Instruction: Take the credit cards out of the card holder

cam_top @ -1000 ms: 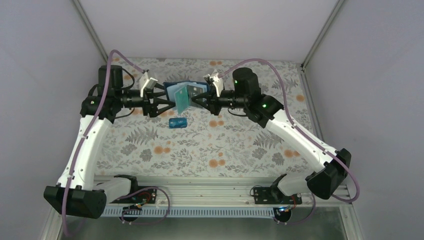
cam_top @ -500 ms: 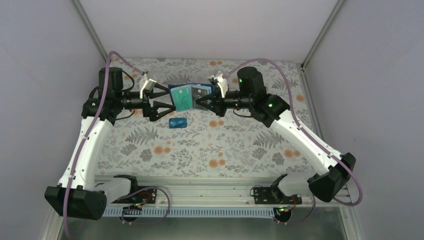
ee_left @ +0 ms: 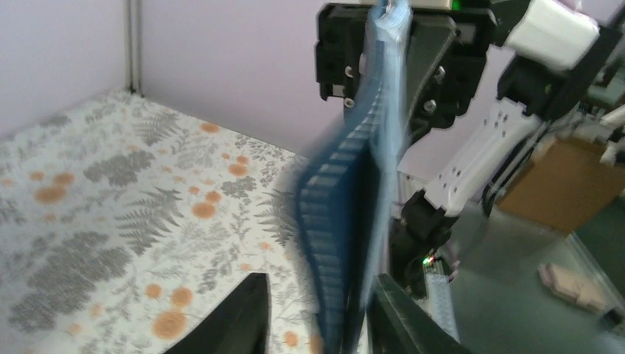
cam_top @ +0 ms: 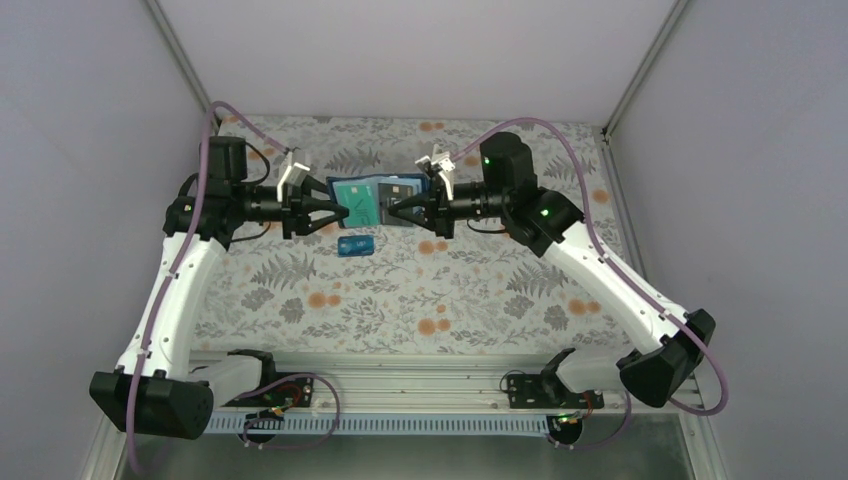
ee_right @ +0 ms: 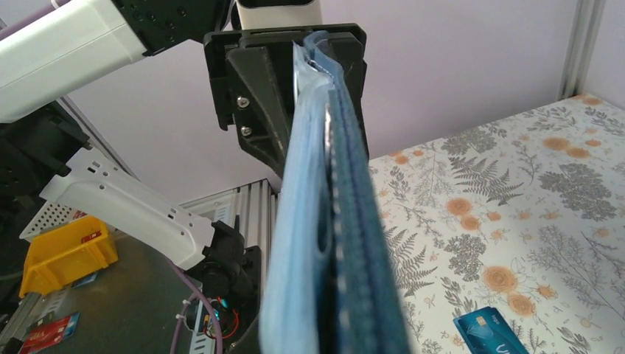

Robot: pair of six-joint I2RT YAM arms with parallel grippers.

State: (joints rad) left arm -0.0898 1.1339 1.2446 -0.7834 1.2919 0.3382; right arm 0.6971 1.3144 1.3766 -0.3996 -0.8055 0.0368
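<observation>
The dark navy card holder point(cam_top: 385, 197) hangs in the air between both arms, opened out. A teal-green credit card point(cam_top: 358, 203) shows on its left half. My right gripper point(cam_top: 395, 208) is shut on the holder's right end. My left gripper point(cam_top: 343, 210) is open and straddles the left end. In the left wrist view the card holder point(ee_left: 345, 221) stands edge-on between my jaws, with a gap to the left finger point(ee_left: 237, 317). In the right wrist view the card holder point(ee_right: 343, 221) fills the middle and hides my fingers. A bright blue credit card point(cam_top: 356, 246) lies on the table below.
A floral cloth point(cam_top: 450, 290) covers the table, with grey walls on three sides. An aluminium rail point(cam_top: 400, 385) runs along the near edge by the arm bases. The blue credit card point(ee_right: 490, 330) lies at the lower right of the right wrist view. A yellow bin point(ee_right: 66, 254) sits off the table.
The card holder has turned flatter toward the top camera and shifted slightly toward the near edge with the right arm. My left jaws spread wide, then narrowed around its left end.
</observation>
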